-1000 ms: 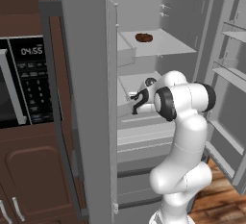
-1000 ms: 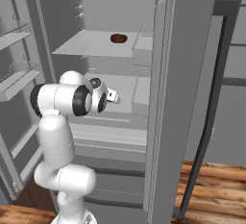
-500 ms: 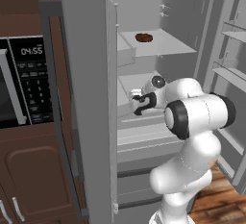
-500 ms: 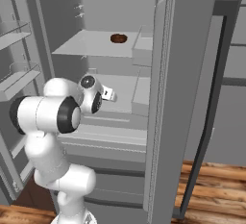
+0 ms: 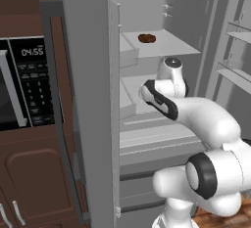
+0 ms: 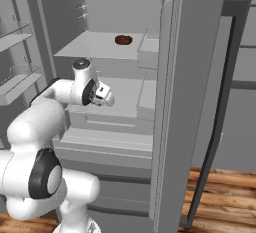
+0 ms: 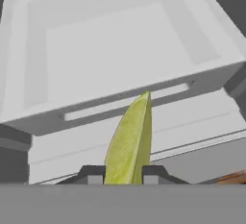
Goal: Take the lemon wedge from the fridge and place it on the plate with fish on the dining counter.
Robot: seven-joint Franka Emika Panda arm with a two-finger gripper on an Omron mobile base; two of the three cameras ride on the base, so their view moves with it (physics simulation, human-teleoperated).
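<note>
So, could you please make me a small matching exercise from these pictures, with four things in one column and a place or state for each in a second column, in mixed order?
Things:
1. lemon wedge
2. dark brown lump
3. microwave
4. fridge

Places or states:
A. lies on the upper shelf inside the fridge
B. stands with its doors open
C. held between the fingertips of the gripper
D. sits in the brown cabinets beside the fridge

Right pairs: 1-C, 2-A, 3-D, 4-B
</note>
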